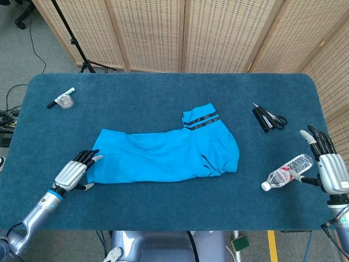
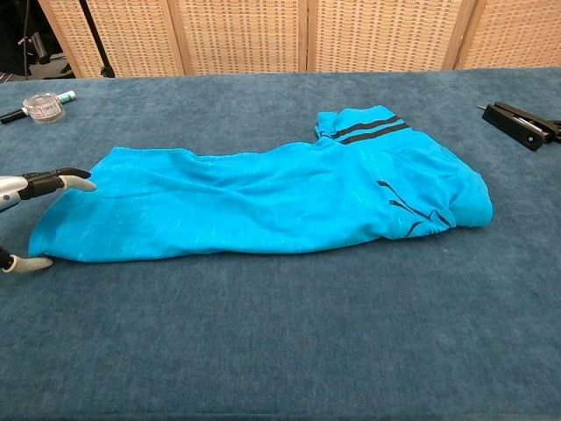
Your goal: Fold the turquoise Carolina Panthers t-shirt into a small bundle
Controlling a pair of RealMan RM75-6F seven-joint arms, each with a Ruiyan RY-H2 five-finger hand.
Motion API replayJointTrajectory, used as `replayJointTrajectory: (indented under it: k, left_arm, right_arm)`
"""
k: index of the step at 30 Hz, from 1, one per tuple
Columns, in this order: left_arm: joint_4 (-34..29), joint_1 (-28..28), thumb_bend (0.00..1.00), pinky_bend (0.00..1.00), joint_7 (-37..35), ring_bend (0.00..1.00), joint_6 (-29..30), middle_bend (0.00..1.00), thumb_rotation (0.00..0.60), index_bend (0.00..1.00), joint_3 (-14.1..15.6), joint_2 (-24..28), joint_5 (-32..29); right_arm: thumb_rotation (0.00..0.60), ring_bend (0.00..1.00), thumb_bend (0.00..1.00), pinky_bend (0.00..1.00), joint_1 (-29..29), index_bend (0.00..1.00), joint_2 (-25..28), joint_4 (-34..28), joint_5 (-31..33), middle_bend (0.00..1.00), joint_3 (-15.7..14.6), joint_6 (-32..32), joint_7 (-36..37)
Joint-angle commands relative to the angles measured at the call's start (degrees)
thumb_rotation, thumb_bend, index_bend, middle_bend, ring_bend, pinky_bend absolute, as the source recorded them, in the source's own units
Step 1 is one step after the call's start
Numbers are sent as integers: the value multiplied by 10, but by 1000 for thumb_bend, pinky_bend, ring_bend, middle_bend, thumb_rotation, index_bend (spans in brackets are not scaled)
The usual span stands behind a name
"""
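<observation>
Left hand at the edge of the folded t-shirt

The turquoise t-shirt lies half folded in the middle of the blue table. The left hand has its fingers apart around the shirt's left edge, holding nothing. The right hand is spread, empty, just beside a water bottle.
</observation>
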Motion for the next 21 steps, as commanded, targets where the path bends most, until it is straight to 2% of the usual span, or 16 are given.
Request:
replayJointTrajectory:
  k: [1,21]
  left_arm:
    - [6,-1,249,0,1,0,-3,0,600,33,-2,-4,-3]
    - [35,-15,261,0,-22,0,-6,0,600,92,-9,-16,-9]
  right_arm:
    - [600,0,0,0,-1,0,0,0,0,0,1,0,1]
    - [600,0,0,0,-2,0,1,1,-2,0,5,-4,4]
